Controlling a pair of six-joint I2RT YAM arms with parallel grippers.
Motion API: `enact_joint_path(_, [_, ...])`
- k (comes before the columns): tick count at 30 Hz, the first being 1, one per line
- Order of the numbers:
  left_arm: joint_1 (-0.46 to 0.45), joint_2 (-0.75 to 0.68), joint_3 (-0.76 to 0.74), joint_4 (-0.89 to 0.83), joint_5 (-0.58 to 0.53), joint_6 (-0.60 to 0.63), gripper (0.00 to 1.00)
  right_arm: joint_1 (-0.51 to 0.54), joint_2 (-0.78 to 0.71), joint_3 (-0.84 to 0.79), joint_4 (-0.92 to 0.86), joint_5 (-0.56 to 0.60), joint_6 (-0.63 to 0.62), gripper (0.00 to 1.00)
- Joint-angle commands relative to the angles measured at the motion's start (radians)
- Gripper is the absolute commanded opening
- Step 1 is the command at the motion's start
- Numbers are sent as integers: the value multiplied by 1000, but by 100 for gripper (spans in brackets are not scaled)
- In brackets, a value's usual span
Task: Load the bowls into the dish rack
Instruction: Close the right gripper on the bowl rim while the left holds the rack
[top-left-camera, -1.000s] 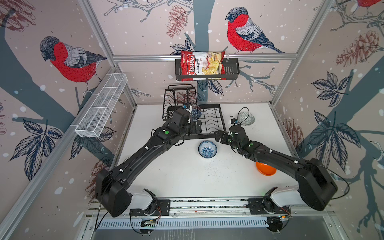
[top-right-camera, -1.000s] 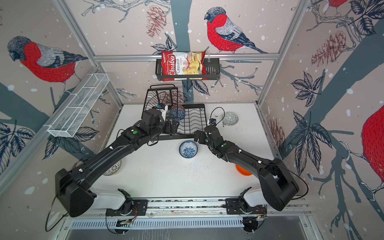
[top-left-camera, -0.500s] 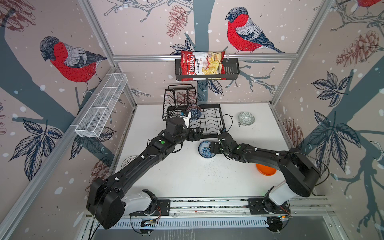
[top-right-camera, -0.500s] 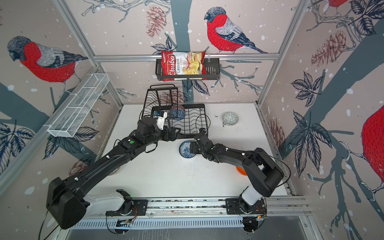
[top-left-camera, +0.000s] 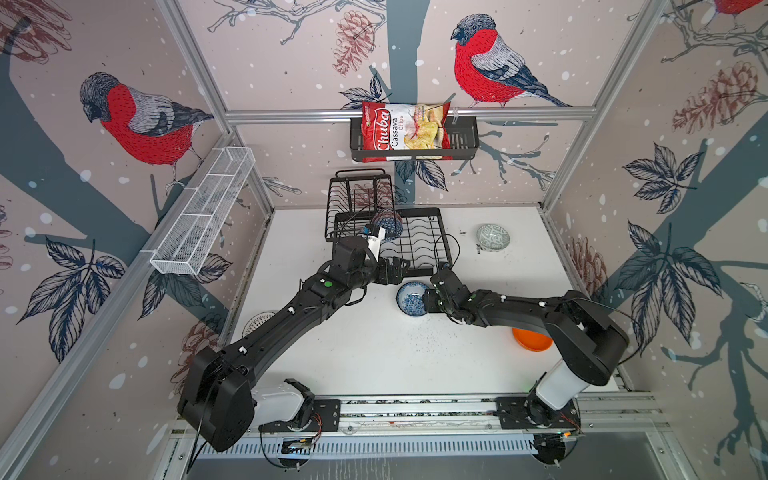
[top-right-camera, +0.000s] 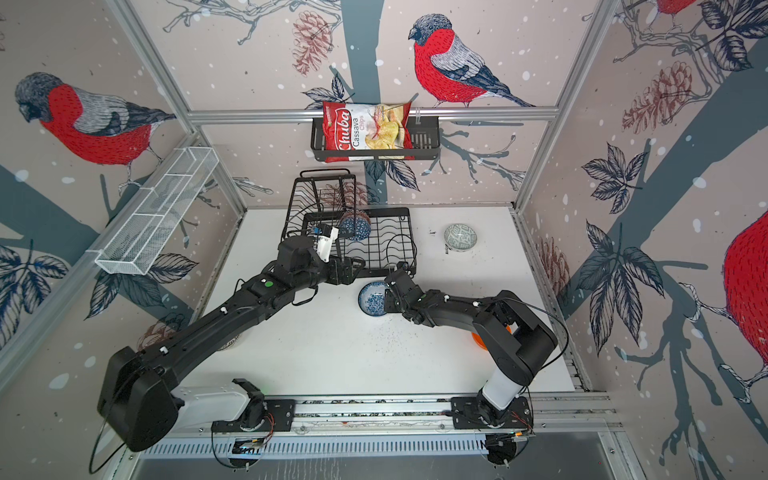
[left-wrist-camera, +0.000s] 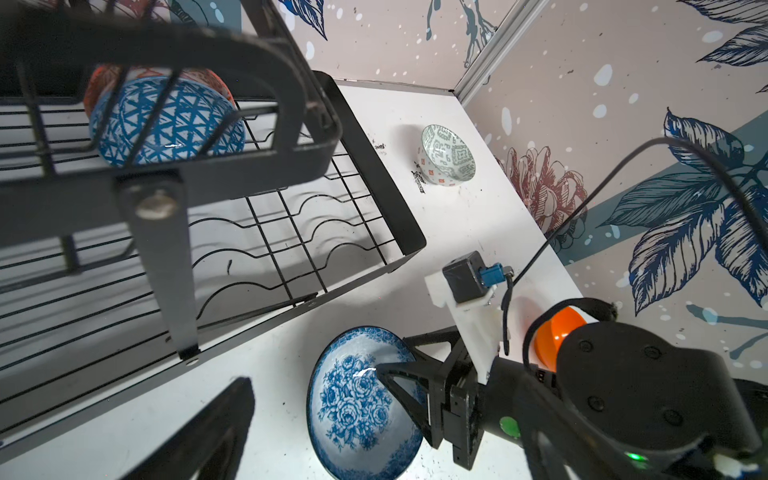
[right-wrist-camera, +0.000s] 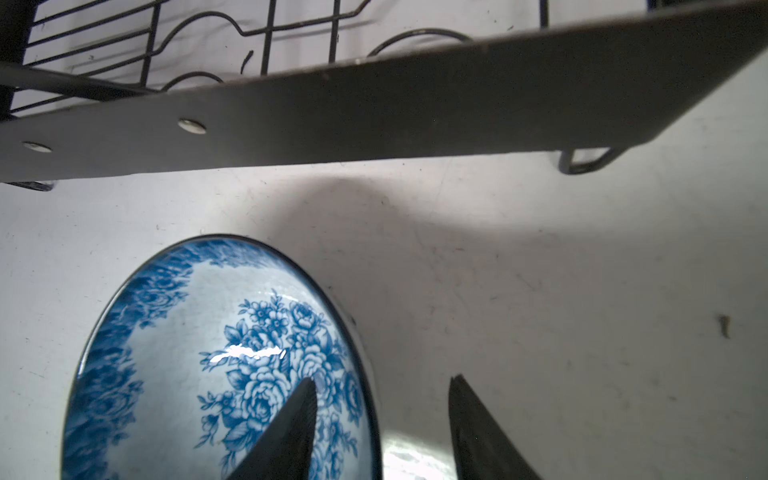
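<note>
The blue-white floral bowl (top-left-camera: 409, 297) (right-wrist-camera: 187, 353) sits on the table just in front of the dish rack (top-left-camera: 444, 241) (right-wrist-camera: 415, 104). My right gripper (top-left-camera: 424, 297) (right-wrist-camera: 382, 382) straddles its rim, one finger inside and one outside, with a gap still showing. My left gripper (top-left-camera: 395, 269) hangs open and empty by the rack's front edge. In the rack a blue geometric bowl (left-wrist-camera: 166, 120) leans against a salmon bowl (left-wrist-camera: 99, 83). The grey-green bowl (top-left-camera: 493, 237) stands at the back right. The orange bowl (top-left-camera: 532, 340) is half hidden under my right arm. A radial-pattern bowl (top-left-camera: 259, 324) peeks out from under my left arm.
A black basket with a chips bag (top-left-camera: 405, 131) hangs on the back wall. A white mesh tray (top-left-camera: 203, 220) is fixed to the left wall. Walls enclose the table on three sides. Dark specks lie on the table (top-left-camera: 374, 353).
My right gripper has swung left and down to the floral bowl, and its jaws have narrowed round the rim. My left arm has only sunk a little by the rack's front edge.
</note>
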Motion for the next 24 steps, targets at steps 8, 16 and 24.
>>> enact_joint_path(8, [0,11,3,47,27,8,97,-1,9,33,9,35,-14,30])
enact_joint_path(16, [0,26,6,48,45,5,98,-9,-16,54,-6,71,-41,13])
enact_joint_path(24, [1,47,9,46,49,8,98,-21,-44,43,-5,89,-77,6])
